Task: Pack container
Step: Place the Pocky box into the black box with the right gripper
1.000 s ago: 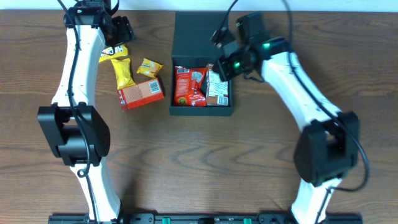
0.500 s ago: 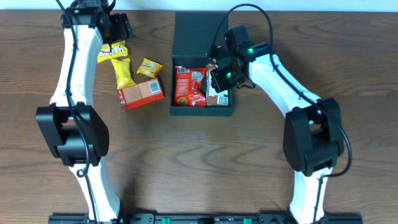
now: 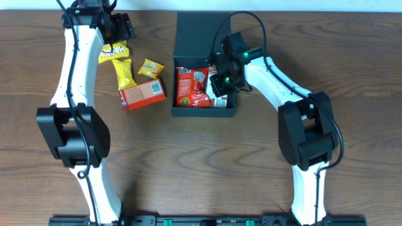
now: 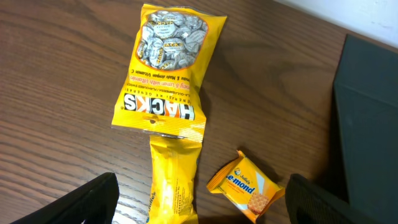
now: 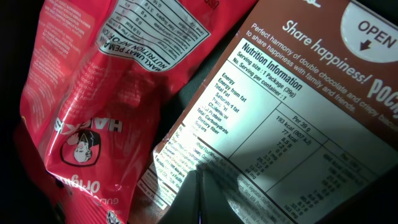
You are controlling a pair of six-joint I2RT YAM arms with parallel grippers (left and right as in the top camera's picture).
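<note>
The black container (image 3: 204,112) stands open at the table's middle, its lid (image 3: 195,31) folded back. Inside lie red snack bags (image 3: 184,88) and a brown carton (image 3: 221,97). My right gripper (image 3: 220,83) is inside the container. In the right wrist view its fingers (image 5: 199,198) are shut together, tips against the brown carton (image 5: 292,112), beside a red Hacks bag (image 5: 87,93). My left gripper (image 3: 119,28) is open and empty above a yellow Hacks bag (image 4: 165,68), a long yellow packet (image 4: 174,186) and a small Le-mond packet (image 4: 247,186); its open jaws (image 4: 202,205) span the last two.
On the table left of the container lie the yellow Hacks bag (image 3: 115,50), the long yellow packet (image 3: 124,72), the small yellow packet (image 3: 151,67) and a red-orange carton (image 3: 142,95). The container's dark wall (image 4: 367,124) shows at the right of the left wrist view.
My right gripper has moved down into the container, onto the brown carton. The left arm has not moved.
</note>
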